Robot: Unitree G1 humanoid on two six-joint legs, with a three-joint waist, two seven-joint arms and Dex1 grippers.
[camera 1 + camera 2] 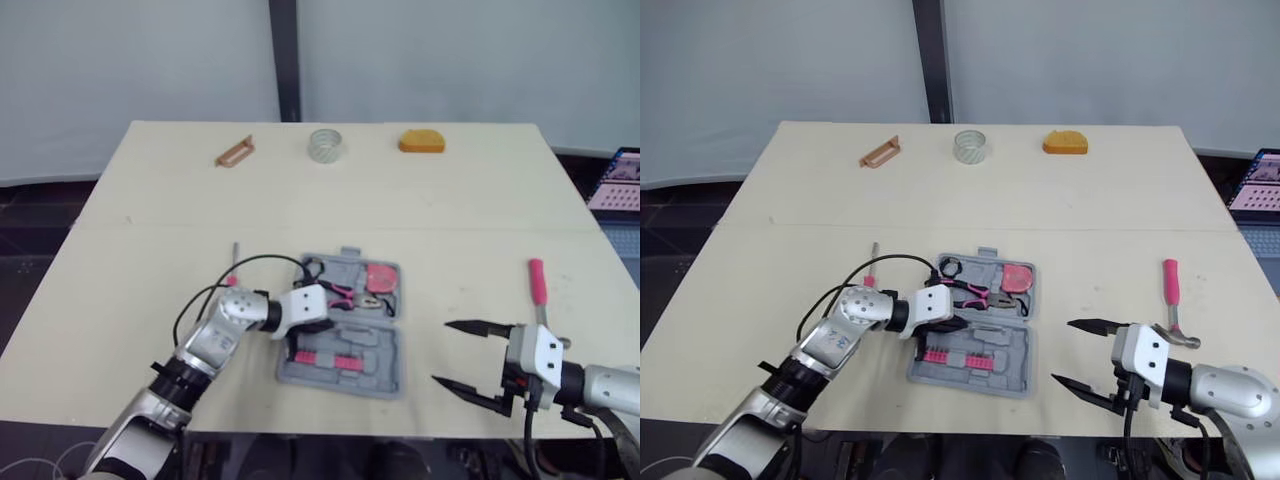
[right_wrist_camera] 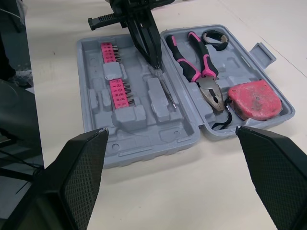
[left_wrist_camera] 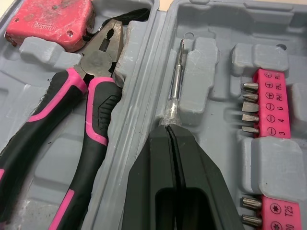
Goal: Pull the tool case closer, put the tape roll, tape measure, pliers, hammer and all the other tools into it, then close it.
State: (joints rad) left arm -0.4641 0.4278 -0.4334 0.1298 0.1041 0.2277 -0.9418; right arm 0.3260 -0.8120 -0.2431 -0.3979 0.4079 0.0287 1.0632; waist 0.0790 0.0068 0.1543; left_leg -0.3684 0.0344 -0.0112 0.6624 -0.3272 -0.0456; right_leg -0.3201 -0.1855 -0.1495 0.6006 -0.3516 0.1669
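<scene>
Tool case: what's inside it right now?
Inside the tool case: pink-handled pliers, a red tape measure, a black ring, pink bit holders, and a thin screwdriver pinched by the left hand. That hand covers the screwdriver's handle and the slots beneath it.

On the upper pink bit holder (image 3: 271, 103) in the grey tool case (image 3: 201, 158): black bit symbols, "PH1" plus a 2nd "PH.." cut off at the edge, then nos. "3 4 6". On the lower pink bit holder (image 3: 283, 213): "T25", beside it "20" w/ 1st char. cut off. On the red tape measure (image 3: 50, 21): embossed text ending "0mm", rest too worn to read.
</scene>
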